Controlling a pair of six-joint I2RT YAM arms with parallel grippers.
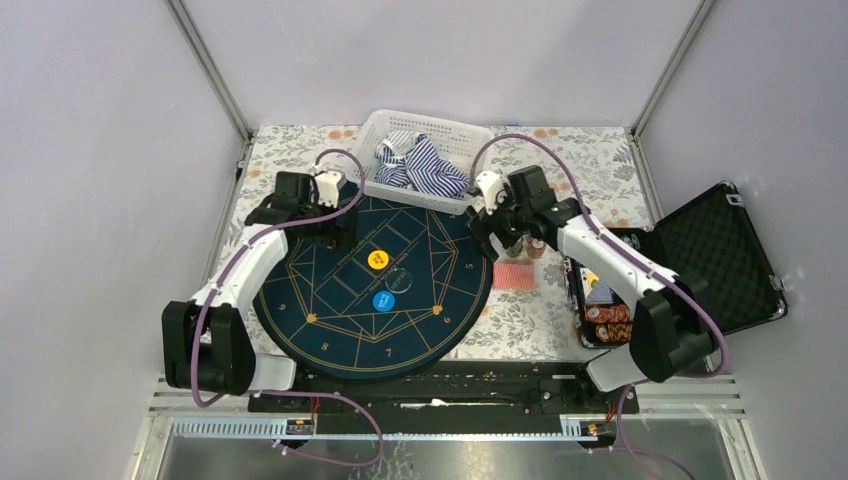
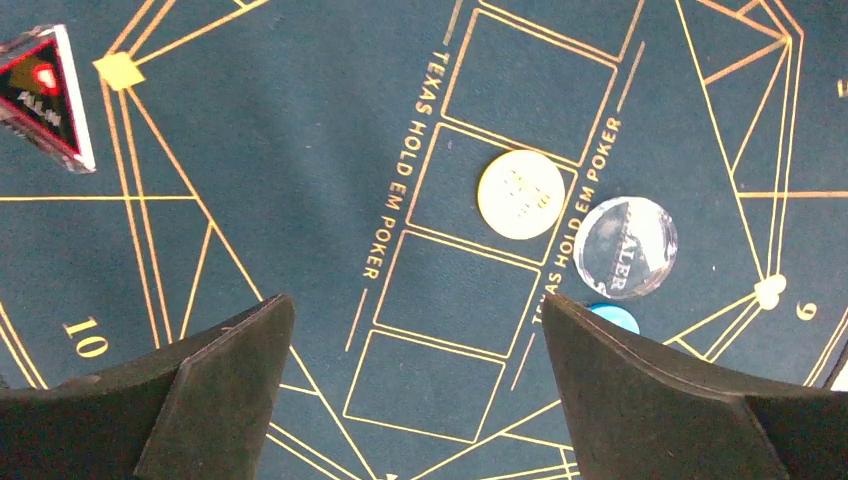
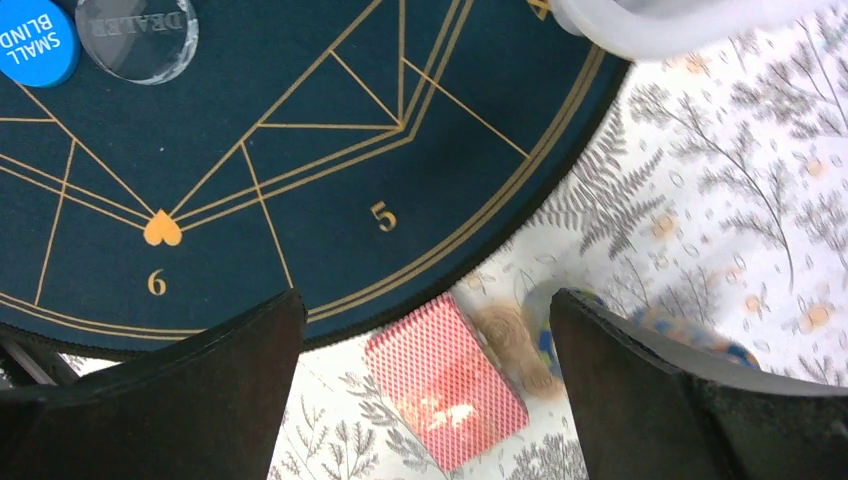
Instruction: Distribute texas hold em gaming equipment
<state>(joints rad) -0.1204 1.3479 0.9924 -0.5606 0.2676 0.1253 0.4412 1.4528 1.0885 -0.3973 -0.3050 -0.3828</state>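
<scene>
My right hand [image 3: 425, 300] hangs wide open over the card deck [image 3: 445, 385] just off the mat [image 3: 300, 120], probably to lift it; my left hand [image 2: 415, 300], equally wide, hovers mid-mat.

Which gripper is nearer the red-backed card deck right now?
Right. The right gripper hangs open above the card deck, which lies just right of the mat; the left gripper is across the mat, over its far-left part.

Red-backed deck [image 3: 446, 395] flat; orange disc [image 1: 377, 259] near blue disc [image 1: 385, 301]
</scene>
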